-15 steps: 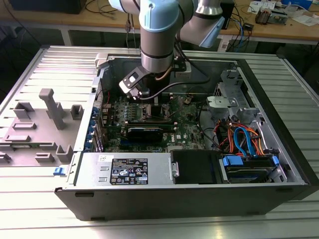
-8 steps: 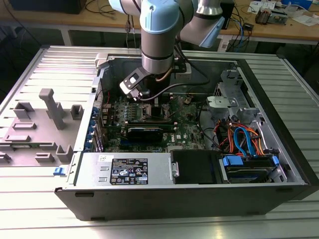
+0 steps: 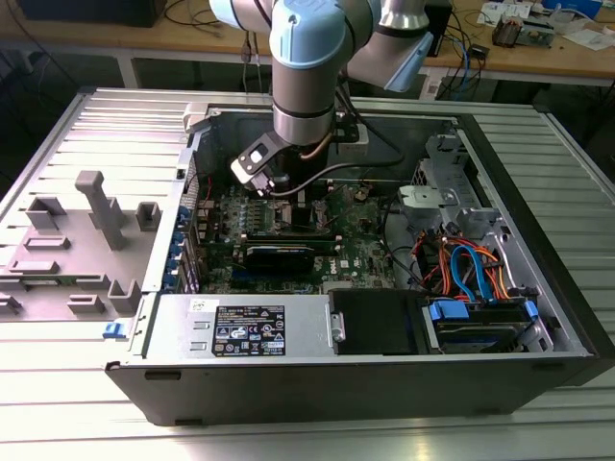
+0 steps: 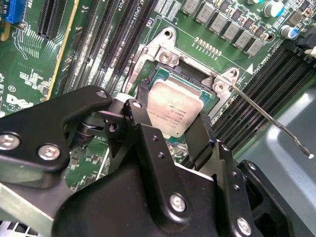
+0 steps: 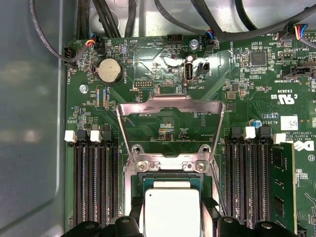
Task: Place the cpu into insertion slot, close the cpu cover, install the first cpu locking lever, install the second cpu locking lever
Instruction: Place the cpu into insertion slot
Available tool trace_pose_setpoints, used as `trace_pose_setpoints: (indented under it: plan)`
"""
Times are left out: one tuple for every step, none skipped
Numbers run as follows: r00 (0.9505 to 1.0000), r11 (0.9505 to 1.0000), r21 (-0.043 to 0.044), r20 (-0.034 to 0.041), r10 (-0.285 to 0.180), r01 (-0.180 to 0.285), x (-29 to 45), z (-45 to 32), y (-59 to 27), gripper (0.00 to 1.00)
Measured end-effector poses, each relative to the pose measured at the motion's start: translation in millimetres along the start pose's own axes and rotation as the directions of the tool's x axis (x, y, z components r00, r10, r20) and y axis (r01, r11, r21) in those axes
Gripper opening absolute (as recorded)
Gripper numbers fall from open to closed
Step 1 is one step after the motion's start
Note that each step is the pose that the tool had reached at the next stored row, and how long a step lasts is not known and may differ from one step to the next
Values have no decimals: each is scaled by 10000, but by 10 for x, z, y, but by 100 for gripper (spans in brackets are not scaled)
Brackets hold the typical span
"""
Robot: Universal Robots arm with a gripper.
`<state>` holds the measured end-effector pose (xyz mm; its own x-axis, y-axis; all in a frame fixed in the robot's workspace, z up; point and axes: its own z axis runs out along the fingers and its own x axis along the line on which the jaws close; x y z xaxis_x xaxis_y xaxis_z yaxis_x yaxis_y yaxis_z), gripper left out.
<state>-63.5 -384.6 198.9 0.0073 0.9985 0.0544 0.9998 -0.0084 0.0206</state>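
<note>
This looks like a robotics lab or electronics workshop. In the exterior view, a light-blue robot arm [image 3: 303,58] reaches down at twelve o'clock into an open computer case [image 3: 384,384], which lies on a ribbed aluminium table [image 3: 125,125]. Grey holding fixtures [image 3: 96,216] sit at nine o'clock. Across the back, from eleven to one o'clock, runs a wooden workbench [image 3: 586,60] strewn with cables [image 3: 461,43] and loose circuit boards [image 3: 519,32].

case [image 3: 317,384] lies open on desk [image 3: 77,403], parts fixture [image 3: 77,240] beside it at the exterior view's left. motherboard [image 3: 365,259] on case floor, drive bay [image 3: 471,274] at the exterior view's right of it. gripper [image 4: 172,112] inside case, jaws clamped on opposite edges of cpu [image 4: 175,101], which sits over insertion slot [image 4: 190,73]. cpu cover [image 5: 169,100] hinged open beyond slot, memory slots [image 5: 96,182] on both sides, locking lever [image 4: 266,116] sticking out from a socket corner
</note>
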Motion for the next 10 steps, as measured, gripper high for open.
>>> trace_pose_setpoints:
  plan:
    - [10000, 10000, 0, 0, 9, -9, 0, 0, 0, 54]
    - [10000, 10000, -1, 1, 29, -29, 0, 0, 1, 54]
    - [10000, 10000, -2, 2, 52, -52, 0, 1, 1, 54]
    - [10000, 10000, -4, 2, 88, -88, 0, 2, 3, 54]
    - [10000, 10000, -5, 3, 99, -99, 0, 3, 4, 54]
    - [10000, 10000, -5, 3, 99, -99, 0, 7, 3, 54]
    - [10000, 10000, -5, 4, 100, -100, -1, 13, 3, 54]
    - [10000, 10000, -4, 5, 99, -99, -1, 16, 3, 54]
    - [10000, 10000, -3, 6, 99, -99, -2, 17, 3, 54]
    - [10000, 10000, -3, 6, 100, -100, -2, 17, 3, 54]
